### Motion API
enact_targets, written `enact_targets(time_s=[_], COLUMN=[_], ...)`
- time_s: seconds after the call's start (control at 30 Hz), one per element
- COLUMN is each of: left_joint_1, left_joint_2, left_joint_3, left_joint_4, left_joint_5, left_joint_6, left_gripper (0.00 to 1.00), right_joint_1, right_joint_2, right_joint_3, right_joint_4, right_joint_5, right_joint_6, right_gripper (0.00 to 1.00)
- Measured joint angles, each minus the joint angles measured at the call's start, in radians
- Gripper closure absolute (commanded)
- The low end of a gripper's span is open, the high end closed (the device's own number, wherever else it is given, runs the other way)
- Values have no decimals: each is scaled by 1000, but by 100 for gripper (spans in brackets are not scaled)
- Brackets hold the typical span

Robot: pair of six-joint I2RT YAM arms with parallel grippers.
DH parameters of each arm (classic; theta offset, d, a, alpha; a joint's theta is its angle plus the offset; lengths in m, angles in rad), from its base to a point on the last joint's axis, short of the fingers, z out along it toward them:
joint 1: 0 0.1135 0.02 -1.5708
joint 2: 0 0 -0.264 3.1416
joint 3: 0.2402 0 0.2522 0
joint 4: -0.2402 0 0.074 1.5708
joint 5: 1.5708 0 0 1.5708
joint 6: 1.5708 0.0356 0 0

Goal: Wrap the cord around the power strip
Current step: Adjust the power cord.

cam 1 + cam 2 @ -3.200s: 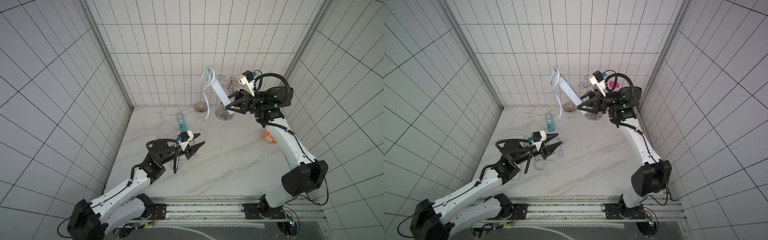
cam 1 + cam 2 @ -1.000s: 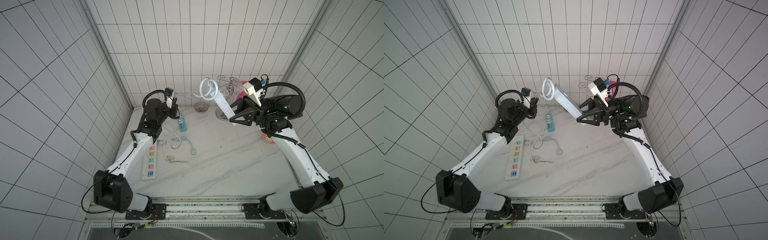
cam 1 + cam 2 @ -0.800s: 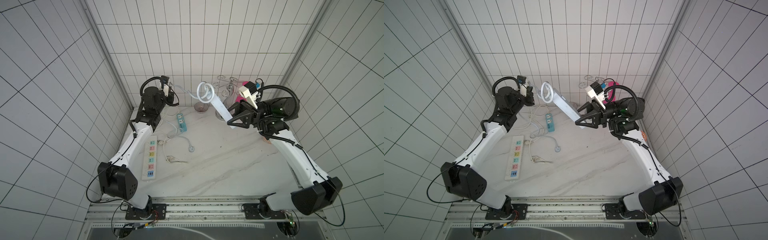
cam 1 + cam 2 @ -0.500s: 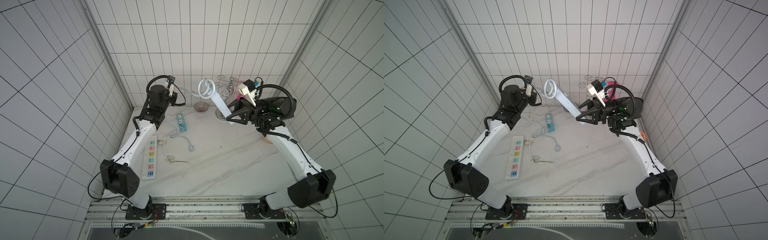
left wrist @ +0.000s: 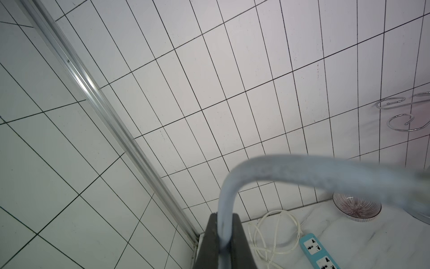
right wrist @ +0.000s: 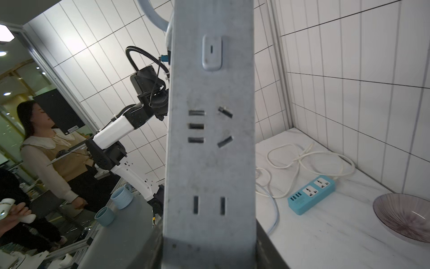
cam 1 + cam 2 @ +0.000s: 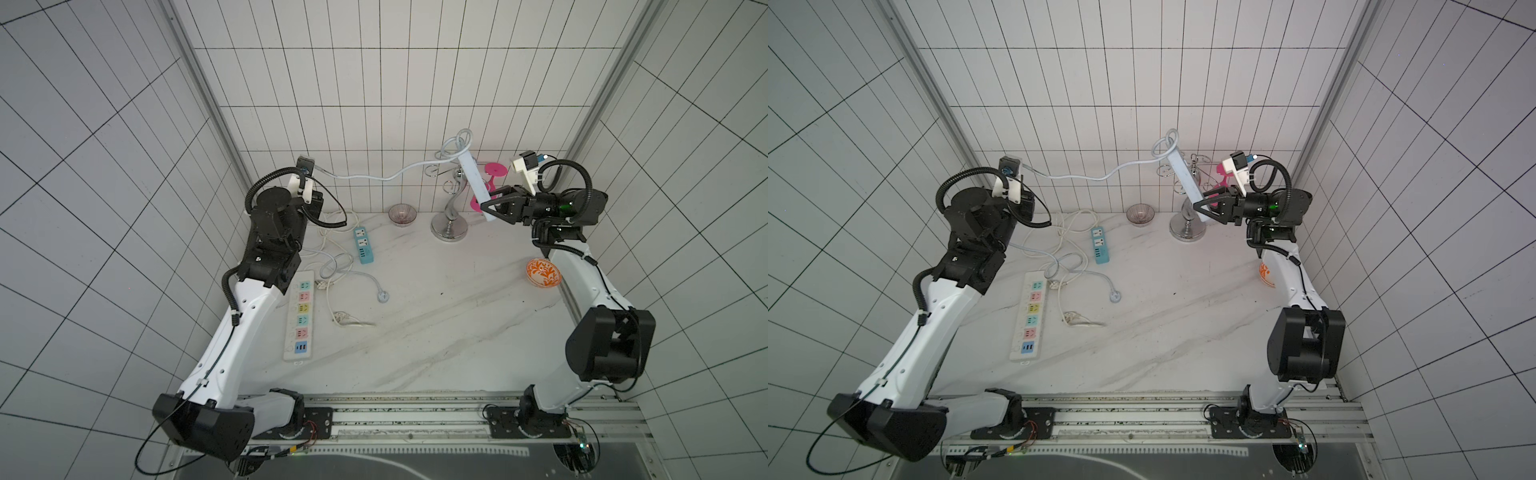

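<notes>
The right gripper [image 7: 488, 211] is clamped on the lower end of the power strip [image 7: 473, 178], holding it in the air, tilted, at about 1 o'clock over the table [image 7: 436, 324]. Its far end points toward 11 o'clock and the cord [image 7: 374, 178] curls in loops there. From the loops the cord sags across the back wall to the left gripper [image 5: 224, 223], raised at about 11 o'clock. The left wrist view shows its fingers [image 5: 210, 235] pinched together on the cord, a grip that both top views hide behind the wrist. Just behind the strip stand a chrome hook stand [image 7: 451, 216] and a pink stand [image 7: 494, 170]. A glass bowl [image 7: 402, 215] sits at 12 o'clock and an orange bowl [image 7: 542, 272] at 3 o'clock. Below the left arm lie a turquoise strip [image 7: 364, 245], cream-white cables [image 7: 332, 232] and a long white strip [image 7: 300, 320]. Only the right wrist view shows the strip's socket face and switch [image 6: 211, 52].
</notes>
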Motion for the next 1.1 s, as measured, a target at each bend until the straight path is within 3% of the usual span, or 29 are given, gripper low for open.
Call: enact_targets(time_s=[0.1,0.3,0.67,1.1], left_joint_1=[8,16,-60,-192], left_joint_2=[-4,-26,-67,-59], left_joint_3=[0,-6,-69,-116], left_joint_4=[0,-3,3,5], left_joint_5=[-4,38,197,479], left_joint_6=[-1,-26,-81,-107], left_gripper=[100,100,100,100], right_joint_1=[-22,-20,52,154], right_joint_2=[-12,-12,66,166], right_joint_3=[-23,-40,-24,315], right_joint_4=[-94,-122,229,229], right_joint_5=[0,10,29,25], right_joint_6=[-88,-113,191,229], right_gripper=[100,100,100,100])
